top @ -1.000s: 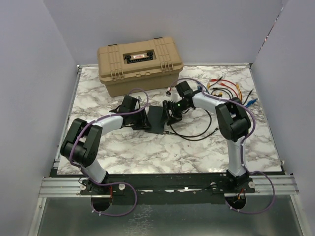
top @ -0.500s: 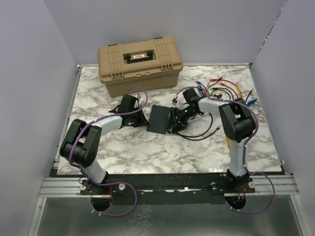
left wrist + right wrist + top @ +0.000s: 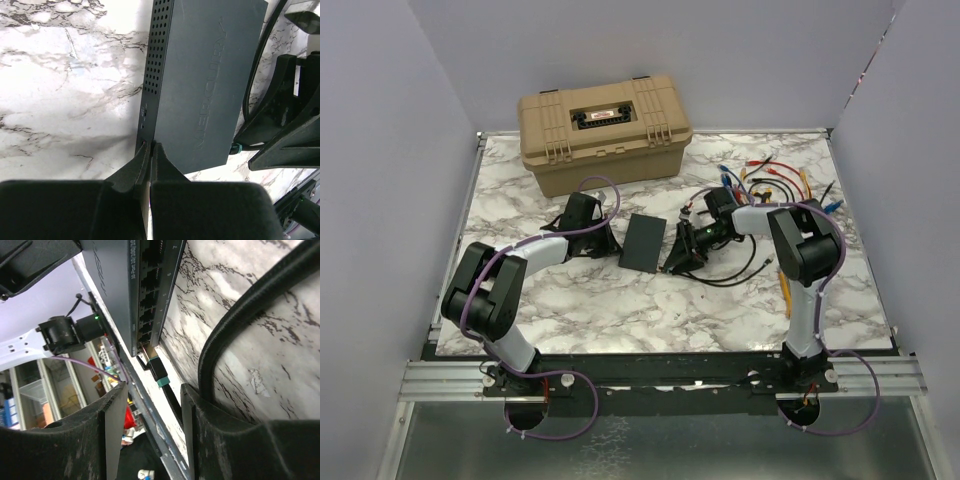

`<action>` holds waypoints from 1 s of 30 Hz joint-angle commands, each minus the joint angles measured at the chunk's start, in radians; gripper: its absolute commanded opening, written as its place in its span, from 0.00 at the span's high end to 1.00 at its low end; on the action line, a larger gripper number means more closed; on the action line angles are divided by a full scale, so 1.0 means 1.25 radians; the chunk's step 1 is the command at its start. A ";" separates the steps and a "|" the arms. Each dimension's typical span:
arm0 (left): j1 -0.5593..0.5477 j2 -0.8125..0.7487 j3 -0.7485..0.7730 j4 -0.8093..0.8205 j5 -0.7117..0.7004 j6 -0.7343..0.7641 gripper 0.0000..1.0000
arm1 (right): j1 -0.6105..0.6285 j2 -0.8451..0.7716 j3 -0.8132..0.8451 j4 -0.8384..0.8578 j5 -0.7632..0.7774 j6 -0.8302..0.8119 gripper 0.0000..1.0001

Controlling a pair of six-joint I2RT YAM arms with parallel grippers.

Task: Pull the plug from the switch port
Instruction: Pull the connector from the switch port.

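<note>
The switch is a thin flat black box lying on the marble table between my two arms. In the left wrist view its perforated side and top fill the middle. My left gripper is shut, its tips against the switch's near side edge with nothing between them. The right wrist view shows the port row and the plug, black with a teal band, sitting in an end port. My right gripper is open, its fingers either side of the plug's black cable just behind the plug. It does not touch the plug.
A large tan toolbox stands at the back of the table. Several coloured patch cables lie at the back right. A black cable loops on the table near the right gripper. Purple-grey walls close in both sides.
My left gripper has shut at the switch's side. The switch has turned slightly. My right gripper has dropped lower at the port end and its jaws have narrowed.
</note>
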 commanded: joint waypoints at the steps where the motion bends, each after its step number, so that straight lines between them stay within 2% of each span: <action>1: -0.009 0.063 -0.040 -0.094 -0.050 0.022 1.00 | 0.003 0.052 -0.024 0.051 -0.016 0.042 0.50; 10: -0.009 0.063 -0.037 -0.094 -0.046 0.022 1.00 | 0.004 0.103 -0.018 0.104 -0.030 0.089 0.54; 17: -0.008 0.070 -0.029 -0.094 -0.046 0.022 1.00 | 0.004 0.122 -0.008 0.085 -0.030 0.071 0.61; 28: -0.009 0.079 -0.019 -0.094 -0.044 0.022 1.00 | 0.014 0.142 0.011 0.052 -0.008 0.054 0.63; 30: -0.009 0.079 -0.020 -0.094 -0.045 0.022 1.00 | 0.017 0.145 0.018 0.038 0.003 0.047 0.67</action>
